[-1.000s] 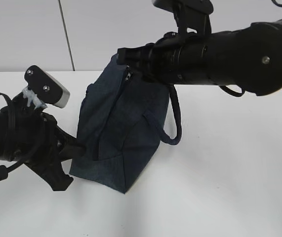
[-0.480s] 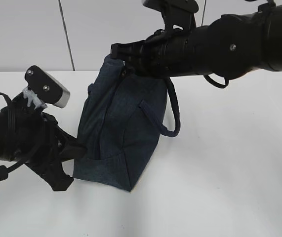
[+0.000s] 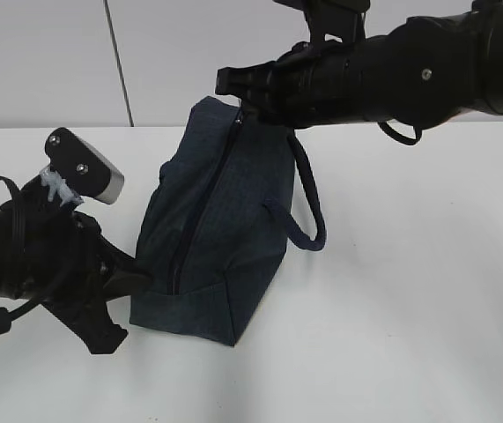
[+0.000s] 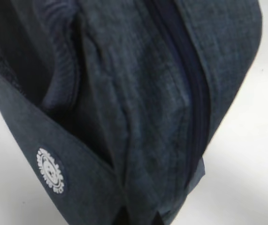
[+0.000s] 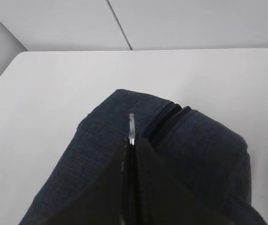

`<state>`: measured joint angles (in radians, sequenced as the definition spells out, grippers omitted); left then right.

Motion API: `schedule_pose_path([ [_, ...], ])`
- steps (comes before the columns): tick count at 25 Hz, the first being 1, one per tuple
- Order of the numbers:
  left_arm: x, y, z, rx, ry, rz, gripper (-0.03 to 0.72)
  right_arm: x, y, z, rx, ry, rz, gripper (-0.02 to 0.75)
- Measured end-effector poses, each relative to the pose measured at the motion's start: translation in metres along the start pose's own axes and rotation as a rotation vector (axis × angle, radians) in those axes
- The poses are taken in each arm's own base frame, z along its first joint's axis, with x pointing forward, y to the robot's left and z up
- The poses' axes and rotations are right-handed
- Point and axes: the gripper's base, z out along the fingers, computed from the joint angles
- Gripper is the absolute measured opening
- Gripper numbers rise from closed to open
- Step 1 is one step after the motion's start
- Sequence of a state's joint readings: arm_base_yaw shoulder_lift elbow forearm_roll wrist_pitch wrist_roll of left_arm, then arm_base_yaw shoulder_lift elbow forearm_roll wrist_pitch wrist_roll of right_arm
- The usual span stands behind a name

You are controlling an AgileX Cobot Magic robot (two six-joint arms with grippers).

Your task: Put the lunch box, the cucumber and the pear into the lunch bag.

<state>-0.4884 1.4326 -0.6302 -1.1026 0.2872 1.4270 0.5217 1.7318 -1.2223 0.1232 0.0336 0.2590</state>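
The dark navy lunch bag (image 3: pixel 220 247) stands on the white table, its zipper (image 3: pixel 200 207) running closed along the top. My right gripper (image 3: pixel 238 104) is at the bag's far top end, shut on the silver ring pull (image 5: pixel 132 127); in the right wrist view its jaws (image 5: pixel 132 144) are pressed together on it. My left gripper (image 3: pixel 139 280) is shut on the fabric at the bag's near left end; it shows at the bottom of the left wrist view (image 4: pixel 138 219). The lunch box, the cucumber and the pear are out of view.
The bag's strap handle (image 3: pixel 309 207) hangs in a loop on its right side. A round white logo (image 4: pixel 50 170) marks the bag's end panel. The white table (image 3: pixel 410 300) meets a grey wall (image 3: pixel 57 62) behind.
My right gripper has shifted back to the right with the ring pull. The bag's top has straightened under it. My left gripper has sunk a little, keeping its hold.
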Motion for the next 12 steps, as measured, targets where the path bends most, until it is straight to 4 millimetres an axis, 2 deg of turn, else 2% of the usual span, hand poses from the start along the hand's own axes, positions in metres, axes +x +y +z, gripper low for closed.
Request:
schedule_pose_path([
  [7, 0.0, 0.0, 0.0, 0.0, 0.001, 0.0, 0.004, -0.003, -0.007, 0.001, 0.016, -0.004, -0.005, 0.0],
  [12, 0.0, 0.0, 0.0, 0.0, 0.001, 0.0, 0.004, -0.008, -0.011, 0.018, 0.025, -0.014, 0.001, 0.0],
])
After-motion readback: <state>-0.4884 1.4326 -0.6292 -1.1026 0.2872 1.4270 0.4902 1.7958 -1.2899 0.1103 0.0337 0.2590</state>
